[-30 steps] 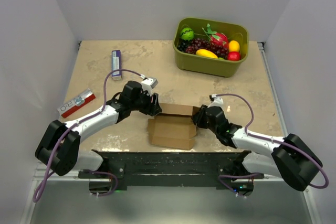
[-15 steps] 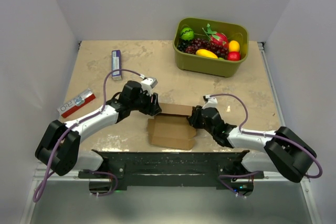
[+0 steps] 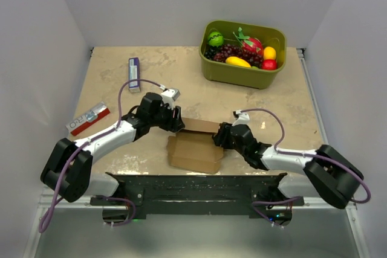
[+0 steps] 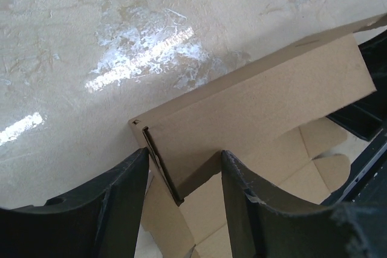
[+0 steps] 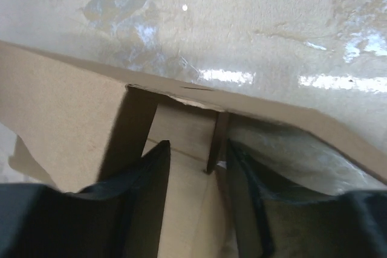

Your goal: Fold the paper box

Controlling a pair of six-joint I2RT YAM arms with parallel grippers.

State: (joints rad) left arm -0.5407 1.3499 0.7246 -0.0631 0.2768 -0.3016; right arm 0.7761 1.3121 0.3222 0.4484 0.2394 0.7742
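Note:
The brown paper box (image 3: 193,149) lies partly folded near the table's front edge, with its far wall (image 4: 260,107) raised. My left gripper (image 3: 177,125) is at the box's back left corner. In the left wrist view that gripper (image 4: 184,152) is open, and the corner's folded edge stands between its fingers. My right gripper (image 3: 217,139) reaches into the box's right end. In the right wrist view it (image 5: 198,144) is open over the box floor. A thin upright tab (image 5: 216,140) stands close to its right finger, under the raised wall (image 5: 60,113).
A green bin of toy fruit (image 3: 242,55) stands at the back right. A slim purple-and-white box (image 3: 134,74) lies at the back left, and a red-and-white box (image 3: 88,118) at the left. The black base rail (image 3: 193,182) runs along the near edge.
The right gripper has pushed leftward into the box's right end and its jaws have opened. The box has slid a little to the left. The left gripper has stayed at its corner.

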